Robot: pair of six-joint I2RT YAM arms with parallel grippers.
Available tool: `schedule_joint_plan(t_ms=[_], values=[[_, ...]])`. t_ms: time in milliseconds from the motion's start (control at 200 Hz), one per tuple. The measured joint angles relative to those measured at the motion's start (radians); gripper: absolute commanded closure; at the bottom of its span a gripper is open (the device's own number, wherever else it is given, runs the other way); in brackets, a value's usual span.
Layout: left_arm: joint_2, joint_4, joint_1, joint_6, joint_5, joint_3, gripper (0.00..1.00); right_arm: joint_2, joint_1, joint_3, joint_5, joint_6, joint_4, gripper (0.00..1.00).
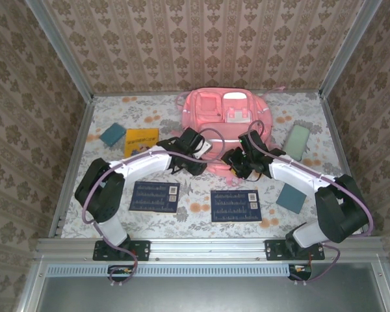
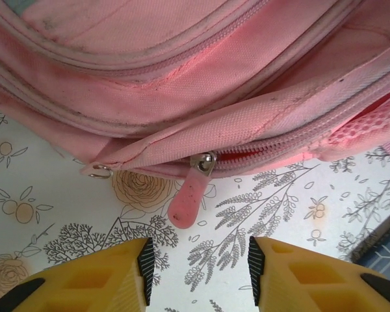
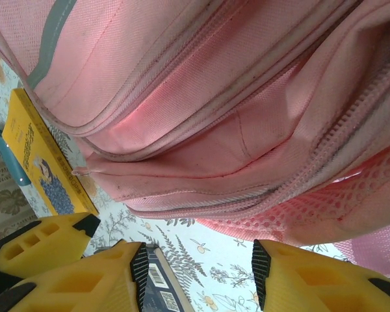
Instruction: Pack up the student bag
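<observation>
The student bag (image 1: 211,107) is a large pink backpack lying at the back middle of the table, its top compartments closed. In the left wrist view its near edge (image 2: 182,65) carries a partly open zip with a pink pull tab (image 2: 190,198) hanging onto the cloth. My left gripper (image 2: 200,266) is open just short of that tab, with nothing between its fingers. It sits at the bag's front left (image 1: 205,156). My right gripper (image 3: 198,273) is open as well and empty, close under the bag's pink fabric and mesh (image 3: 214,97), at the bag's front (image 1: 236,162).
A teal book (image 1: 112,134) and a yellow book (image 1: 141,142) lie left of the bag. Two dark blue books (image 1: 155,196) (image 1: 234,206) lie near the front. A green book (image 1: 297,142) and a teal square (image 1: 291,197) lie to the right. Metal frame posts and patterned walls enclose the table.
</observation>
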Motion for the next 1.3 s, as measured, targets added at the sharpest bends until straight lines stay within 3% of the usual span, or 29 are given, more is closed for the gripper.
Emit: schedule_joint_plan(t_ms=[355,670,885,1040,1090,1300], values=[[0.127,0.018,-0.043,0.063,-0.106,0.016,0.56,0.0,0.0,0.0,-0.003,0.0,0.008,0.51],[0.14,0.036,-0.042,0.081,-0.167,0.05,0.57,0.0,0.0,0.0,-0.003,0.001,0.008,0.5],[0.148,0.032,-0.042,0.096,-0.175,0.077,0.67,0.0,0.0,-0.002,-0.004,0.002,0.016,0.51],[0.158,0.027,-0.042,0.115,-0.178,0.082,0.87,0.0,0.0,-0.005,-0.004,0.008,0.018,0.51],[0.159,0.027,-0.042,0.113,-0.178,0.082,1.0,0.0,0.0,-0.005,-0.004,0.008,0.019,0.51],[0.159,0.024,-0.043,0.122,-0.175,0.082,1.0,0.0,0.0,-0.008,-0.004,0.013,0.022,0.51]])
